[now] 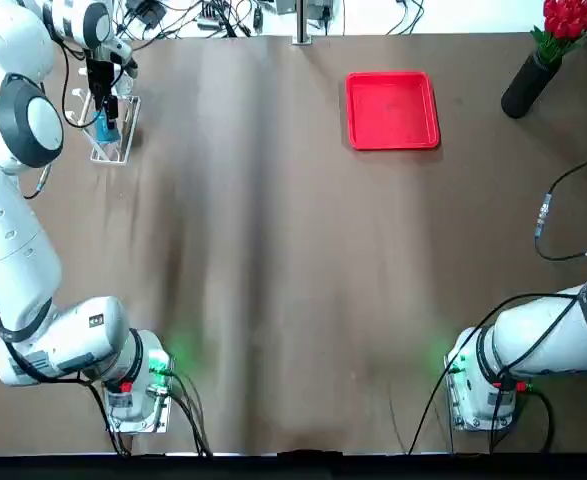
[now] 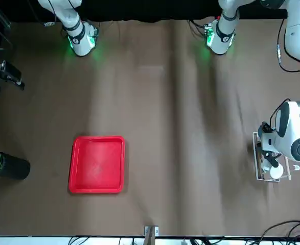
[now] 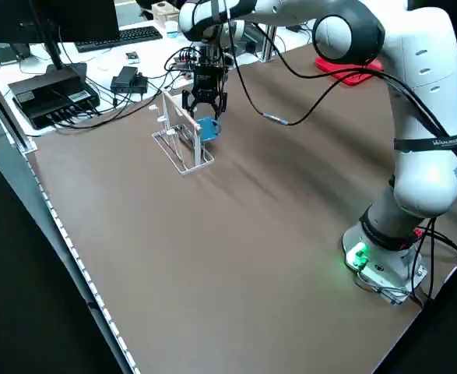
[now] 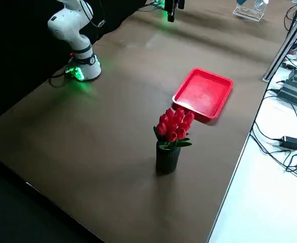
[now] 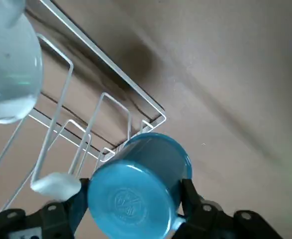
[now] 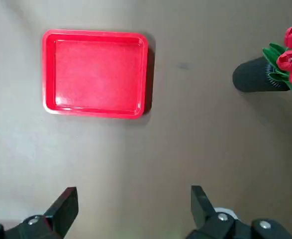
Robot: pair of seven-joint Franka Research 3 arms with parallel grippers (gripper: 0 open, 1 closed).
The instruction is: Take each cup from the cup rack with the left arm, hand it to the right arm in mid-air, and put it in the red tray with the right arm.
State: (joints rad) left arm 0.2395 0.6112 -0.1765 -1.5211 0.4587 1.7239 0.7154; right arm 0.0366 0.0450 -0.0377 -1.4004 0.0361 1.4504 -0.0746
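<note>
Already at the far left corner of the table (image 1: 273,250): left tool (image 5: 133,211) down over the cup rack (image 3: 183,144), fingers (image 5: 190,196) straddling the blue cup (image 5: 138,186) on both sides, whether truly pinching it impossible to tell. Cup hung tilted on its peg, base toward the wrist and long axis roughly along the tool's reach, white cup (image 5: 9,74) just beside on the same rack. Right tool (image 6: 131,209) spread wide and empty (raised on its own side), red tray (image 1: 392,110) bare and well apart from the rack, nearer the right arm.

left arm: stretched far out | left gripper (image 5: 133,211): fingers astride cup (image 5: 136,189) | right gripper (image 6: 131,209): raised, fingers apart
</note>
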